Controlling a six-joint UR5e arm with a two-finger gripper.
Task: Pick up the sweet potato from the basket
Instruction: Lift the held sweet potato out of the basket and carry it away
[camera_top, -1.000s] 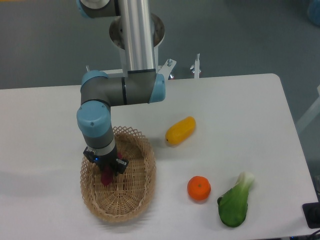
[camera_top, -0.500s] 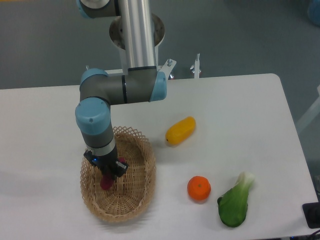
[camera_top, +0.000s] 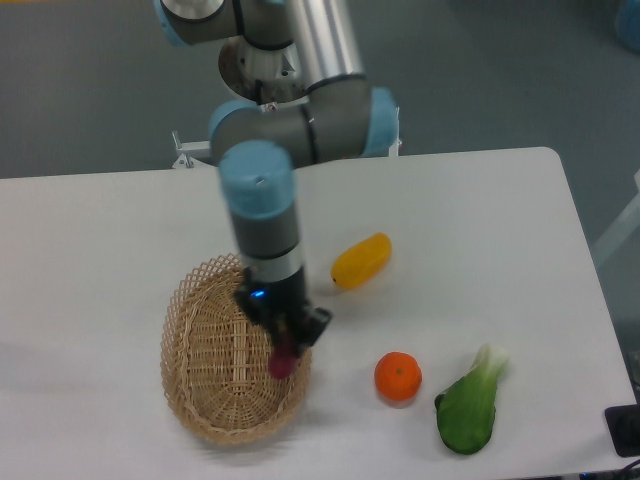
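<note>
The light tan wicker basket (camera_top: 215, 365) lies at the front left of the table. My gripper (camera_top: 286, 345) hangs over the basket's right rim, pointing down. It is shut on the magenta-purple sweet potato (camera_top: 282, 362), whose lower end pokes out below the fingers. The sweet potato is lifted clear of the basket floor. The upper part of it is hidden by the gripper.
A yellow oblong fruit (camera_top: 361, 260) lies right of the basket. An orange (camera_top: 398, 377) and a green leafy vegetable (camera_top: 469, 404) sit at the front right. The arm's base (camera_top: 270, 60) stands at the table's back edge.
My gripper has risen out of the basket's middle and swung right to its right rim, carrying the sweet potato with it. The arm's links have swung right too.
</note>
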